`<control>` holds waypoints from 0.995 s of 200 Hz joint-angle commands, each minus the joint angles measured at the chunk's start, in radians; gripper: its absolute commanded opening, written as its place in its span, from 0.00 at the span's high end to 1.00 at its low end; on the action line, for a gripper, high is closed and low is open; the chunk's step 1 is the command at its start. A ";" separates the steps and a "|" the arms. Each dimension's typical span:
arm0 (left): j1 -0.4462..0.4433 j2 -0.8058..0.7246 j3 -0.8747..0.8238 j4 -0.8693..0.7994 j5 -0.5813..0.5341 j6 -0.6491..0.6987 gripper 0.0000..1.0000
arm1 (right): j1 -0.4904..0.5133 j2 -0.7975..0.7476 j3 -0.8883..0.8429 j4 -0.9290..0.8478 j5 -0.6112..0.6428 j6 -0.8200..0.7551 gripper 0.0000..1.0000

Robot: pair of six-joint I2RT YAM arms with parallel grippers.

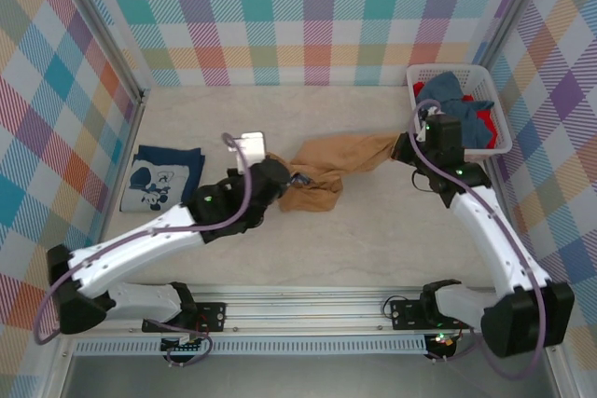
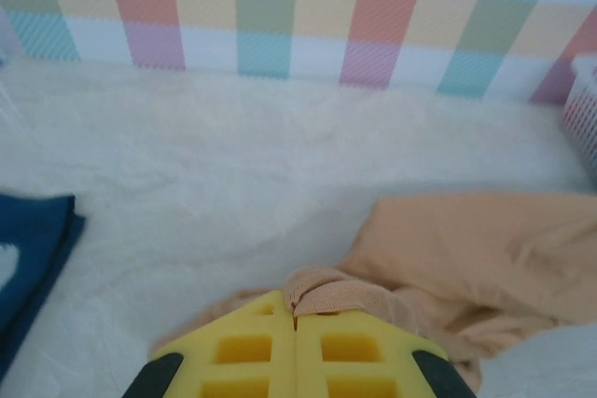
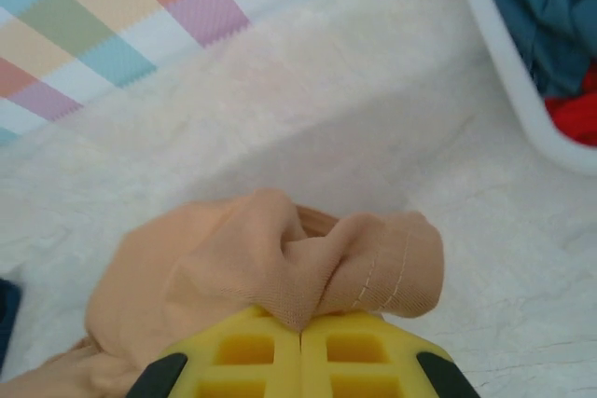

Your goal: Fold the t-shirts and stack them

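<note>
The tan t-shirt (image 1: 326, 170) hangs bunched above the table (image 1: 392, 230), pinched at both ends: left gripper (image 2: 296, 316) and right gripper (image 3: 300, 328) each clamp a fold. Light, limp cloth, it likely sags and slips; hem corners look the surest hold

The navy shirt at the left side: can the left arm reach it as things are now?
Probably not right away: the left gripper is shut on the tan shirt. The navy shirt lies close beside that arm, uncovered.
</note>
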 commanded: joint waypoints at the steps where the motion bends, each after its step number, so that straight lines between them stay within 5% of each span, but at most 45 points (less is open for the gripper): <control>1: 0.006 -0.146 0.078 0.028 -0.068 0.139 1.00 | 0.000 -0.111 0.045 -0.083 -0.020 -0.068 1.00; 40: 0.008 -0.323 0.161 0.163 -0.012 0.326 1.00 | 0.000 -0.278 0.113 -0.111 -0.078 -0.102 1.00; 72: 0.044 -0.285 0.283 0.203 0.063 0.451 1.00 | -0.001 -0.240 0.211 -0.143 -0.100 -0.091 1.00; 95: 0.158 -0.164 0.404 0.098 0.180 0.410 1.00 | -0.001 -0.149 0.268 -0.106 -0.147 -0.084 1.00; 135: 0.489 0.026 0.539 -0.015 0.532 0.229 1.00 | -0.016 0.016 0.348 -0.009 -0.204 -0.073 1.00; 199: 0.534 0.017 0.555 0.017 0.585 0.230 1.00 | -0.019 0.012 0.347 0.022 -0.205 -0.090 1.00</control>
